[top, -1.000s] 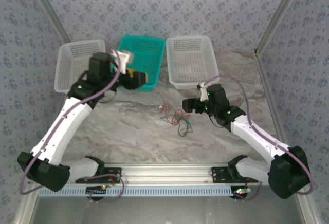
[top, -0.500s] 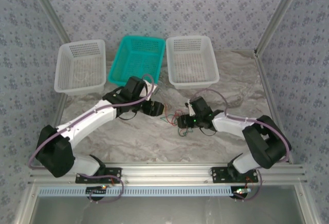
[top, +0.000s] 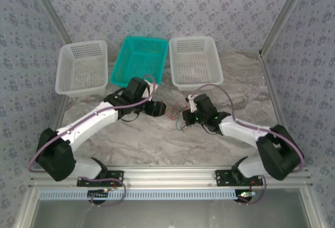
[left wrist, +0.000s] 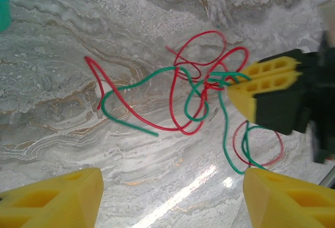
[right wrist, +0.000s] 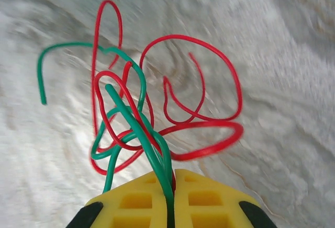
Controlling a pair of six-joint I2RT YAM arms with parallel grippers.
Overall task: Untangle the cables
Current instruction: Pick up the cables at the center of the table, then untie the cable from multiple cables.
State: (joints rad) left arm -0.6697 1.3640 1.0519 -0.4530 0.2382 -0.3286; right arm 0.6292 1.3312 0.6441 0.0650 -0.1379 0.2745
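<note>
1. The right gripper [right wrist: 171,178] is clenched on the cables [right wrist: 141,128]. Its two yellow fingers [right wrist: 136,202] are pressed together, with a green strand and a red one pinched in the seam between them.
2. Ahead of those fingertips the rest of the clump fans out in red and green loops (the red ones are the widest) over the marble-patterned table [right wrist: 293,107].
3. The left gripper [left wrist: 172,191] is released. Its yellow fingers [left wrist: 57,196] stand wide apart with nothing between them.
4. In the left wrist view the cables [left wrist: 193,89] lie ahead of the left gripper, apart from its fingers. The right gripper [left wrist: 246,84] bites into the right side of the clump there.
5. From above, the left gripper [top: 159,109] and the right gripper [top: 186,117] face each other, with the cables [top: 175,118] between them.
6. Beyond both grippers stand a teal basket [top: 138,60] and two white baskets [top: 82,66], one on either side of it, all well apart from the cables.
</note>
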